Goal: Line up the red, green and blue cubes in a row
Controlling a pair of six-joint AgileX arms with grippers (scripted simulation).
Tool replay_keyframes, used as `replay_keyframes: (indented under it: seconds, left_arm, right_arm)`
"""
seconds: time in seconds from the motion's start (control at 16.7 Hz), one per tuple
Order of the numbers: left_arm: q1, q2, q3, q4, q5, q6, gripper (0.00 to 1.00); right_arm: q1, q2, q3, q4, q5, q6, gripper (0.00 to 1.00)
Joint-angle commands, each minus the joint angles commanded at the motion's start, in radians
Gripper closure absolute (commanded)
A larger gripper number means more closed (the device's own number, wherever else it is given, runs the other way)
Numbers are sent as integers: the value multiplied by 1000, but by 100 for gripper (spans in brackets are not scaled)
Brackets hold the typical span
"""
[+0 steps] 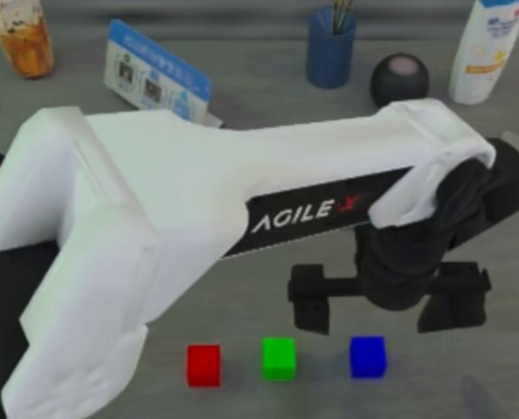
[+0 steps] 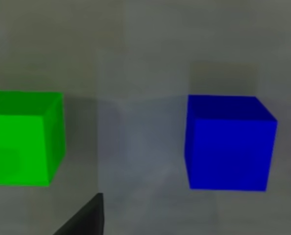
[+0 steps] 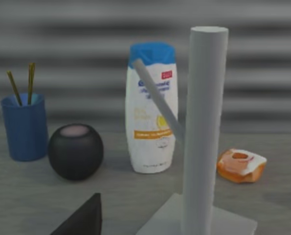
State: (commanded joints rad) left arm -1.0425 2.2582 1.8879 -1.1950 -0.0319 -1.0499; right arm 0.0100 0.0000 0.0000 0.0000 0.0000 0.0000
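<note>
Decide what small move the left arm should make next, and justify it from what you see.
Probably lift the left gripper up and pull it back. The red cube, green cube and blue cube already sit in a spaced row, and the open jaws hold nothing above them.

Three small equal cubes sit flat on the counter near its front edge, in a straight row with gaps between them: red cube [image 1: 204, 365] leftmost, green cube [image 1: 279, 358] in the middle, blue cube [image 1: 367, 357] rightmost.

"AGILE X" on left arm [image 1: 198, 201]
</note>
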Motion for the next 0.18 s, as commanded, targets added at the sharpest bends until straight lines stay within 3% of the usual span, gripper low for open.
replay_keyframes:
  seconds: [0.18]
  left_arm:
    - [5,-17,32,-38,-1,-1,0]
  right_arm:
    - [0,0,0,0,0,0,0]
